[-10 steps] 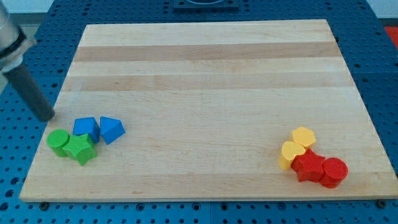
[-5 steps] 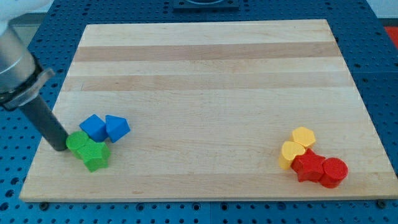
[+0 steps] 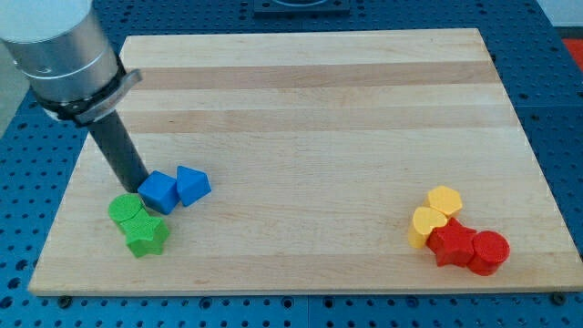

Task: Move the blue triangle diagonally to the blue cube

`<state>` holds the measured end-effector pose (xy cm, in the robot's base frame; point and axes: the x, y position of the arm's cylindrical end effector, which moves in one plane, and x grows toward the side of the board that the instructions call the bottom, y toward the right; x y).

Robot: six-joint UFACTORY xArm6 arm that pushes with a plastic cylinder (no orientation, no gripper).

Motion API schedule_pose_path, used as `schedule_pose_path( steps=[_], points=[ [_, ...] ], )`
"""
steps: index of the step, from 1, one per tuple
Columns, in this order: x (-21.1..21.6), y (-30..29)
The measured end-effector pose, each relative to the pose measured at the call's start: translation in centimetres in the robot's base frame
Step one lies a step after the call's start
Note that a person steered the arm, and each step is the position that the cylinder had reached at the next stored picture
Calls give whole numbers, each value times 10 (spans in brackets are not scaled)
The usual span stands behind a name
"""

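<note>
The arm comes in from the view's upper left, its pale grey cylindrical body filling that corner and cut off by the frame edge. A darker collar rings its lower end. From there the straight dark rod slants down toward the view's right, leaning rather than standing upright. My tip [image 3: 135, 187] sits low in the left part of the view, down at the table surface. Nothing more of the arm's upper links shows.
</note>
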<state>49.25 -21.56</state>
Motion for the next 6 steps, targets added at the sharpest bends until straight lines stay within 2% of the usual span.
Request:
schedule_pose_path(
  steps=[5,6],
  points=[
    [15,26],
    [15,48]
  ],
)
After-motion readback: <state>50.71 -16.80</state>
